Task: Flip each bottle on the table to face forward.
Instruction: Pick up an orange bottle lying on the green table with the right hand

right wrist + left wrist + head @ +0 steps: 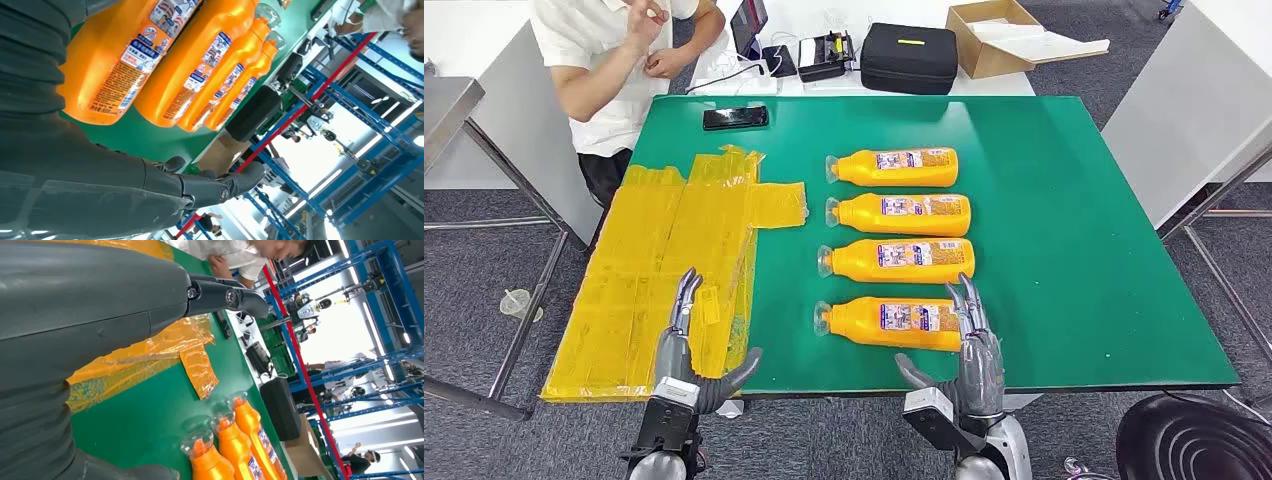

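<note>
Four orange plastic bottles (pixel 894 240) lie in a column mid-table, caps left; the nearest orange bottle (pixel 892 322) sits just beyond the empty, spread right hand (pixel 969 350). It should roll, gripped mid-body. The left hand (pixel 686 345), also open, hovers over yellow film sheets (pixel 654 270).
</note>
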